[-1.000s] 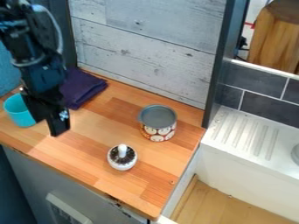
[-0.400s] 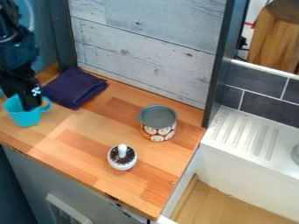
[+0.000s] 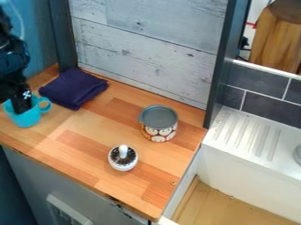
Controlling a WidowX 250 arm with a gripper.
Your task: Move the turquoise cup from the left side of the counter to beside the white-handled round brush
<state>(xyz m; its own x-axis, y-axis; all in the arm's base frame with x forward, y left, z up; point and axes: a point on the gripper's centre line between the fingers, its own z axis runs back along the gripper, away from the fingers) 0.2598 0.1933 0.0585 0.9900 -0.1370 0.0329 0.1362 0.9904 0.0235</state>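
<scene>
The black gripper (image 3: 21,104) hangs at the left edge of the camera view, its lower end at the mouth of a turquoise mug (image 3: 26,118) and overlapping the mug's opening. The mug stands upright with its handle toward the right. Just right of the gripper lies a folded dark purple cloth (image 3: 73,88). A grey-topped tin (image 3: 159,124) with a red and white pattern stands right of the middle. Nearer the front edge is a small white round pot (image 3: 122,159) with dark contents and a white knob upright in its centre.
The wooden counter (image 3: 106,127) ends at a front edge above a grey cabinet. Behind it rises a pale plank wall (image 3: 147,48), with dark posts at both sides. To the right are a white ridged drainboard (image 3: 250,134) and dark tiles (image 3: 258,83).
The gripper has moved left, from above the counter beside the mug to the mug's mouth, uncovering the cloth and the mug's handle. The tin, pot, cloth and mug have stayed put.
</scene>
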